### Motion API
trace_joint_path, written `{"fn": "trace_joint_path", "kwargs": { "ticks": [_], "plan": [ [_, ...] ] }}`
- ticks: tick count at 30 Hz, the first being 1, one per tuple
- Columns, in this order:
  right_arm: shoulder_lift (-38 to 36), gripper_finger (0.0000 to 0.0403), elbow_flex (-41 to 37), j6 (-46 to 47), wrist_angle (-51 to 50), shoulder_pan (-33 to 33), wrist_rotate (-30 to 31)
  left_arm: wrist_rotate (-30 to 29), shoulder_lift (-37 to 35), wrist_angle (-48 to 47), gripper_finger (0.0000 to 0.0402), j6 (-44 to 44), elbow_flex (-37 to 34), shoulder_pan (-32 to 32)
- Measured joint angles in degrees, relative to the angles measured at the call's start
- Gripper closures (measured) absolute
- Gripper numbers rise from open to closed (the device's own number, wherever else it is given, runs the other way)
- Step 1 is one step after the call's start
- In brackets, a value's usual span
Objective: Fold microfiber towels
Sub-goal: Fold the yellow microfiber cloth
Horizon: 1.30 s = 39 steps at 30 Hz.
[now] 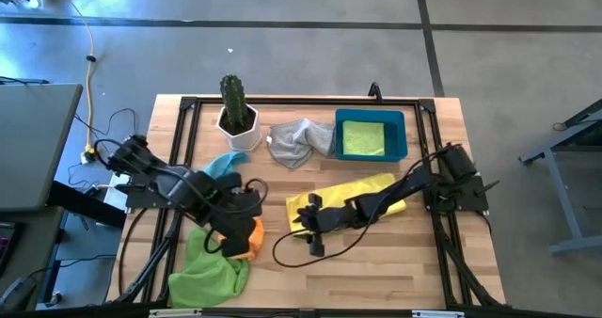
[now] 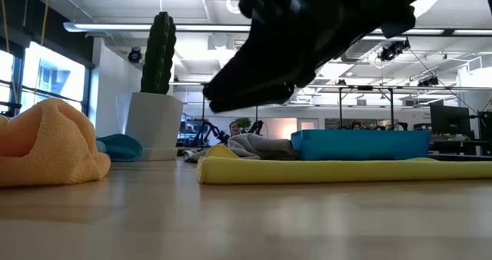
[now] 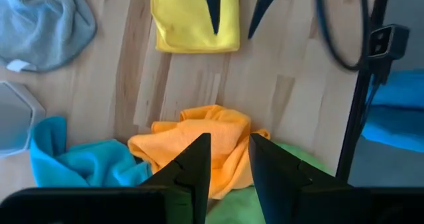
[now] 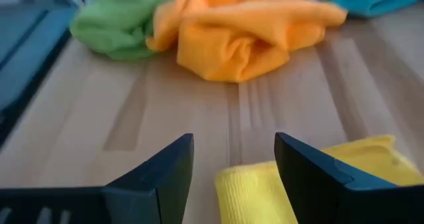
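the right claw (image 1: 303,214) hangs with its fingers spread wide and empty over the near end of the yellow towel (image 1: 362,194), which lies folded into a flat strip on the wooden table (image 1: 395,271), apparently just let go so the fold can settle. the left claw (image 1: 246,208) hovers with its fingers partly parted over the orange towel (image 3: 199,139), gripping nothing that can be seen, seemingly poised for the next cloth. that orange towel sits crumpled just ahead of the right claw's fingertips, with a lime green towel (image 1: 209,266) bunched beyond it and a light blue towel (image 1: 224,164) to the other side. the grey towel (image 1: 299,141) lies rumpled behind the yellow strip, beside a blue bin (image 1: 408,139) holding a second, folded green towel (image 1: 363,137). a potted cactus (image 1: 233,106) stands at the far edge. beyond the table stretches a bright open workshop with windows and ceiling lights.
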Motion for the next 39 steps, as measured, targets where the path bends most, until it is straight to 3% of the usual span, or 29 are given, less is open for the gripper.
{"fn": "trace_joint_path", "kwargs": {
  "ticks": [7,32,35,39],
  "plan": [
    [3.1,0.0198,5.8,-0.6,-11.1,0.4,0.1,-1.3,-1.1,-0.1,0.0310,3.9,0.0,-1.8],
    [7.6,0.0200,5.8,1.8,-12.3,-0.1,-1.5,-2.4,-1.0,-0.3,0.0310,7.3,0.0,-3.0],
    [7.6,0.0218,5.8,3.3,-13.5,-0.2,-0.3,-2.4,-1.0,-0.3,0.0310,7.2,0.0,-3.0],
    [7.4,0.0271,5.9,5.3,-16.1,-0.4,1.3,-3.1,-1.0,-0.3,0.0310,6.9,0.0,-3.0]
  ]
}}
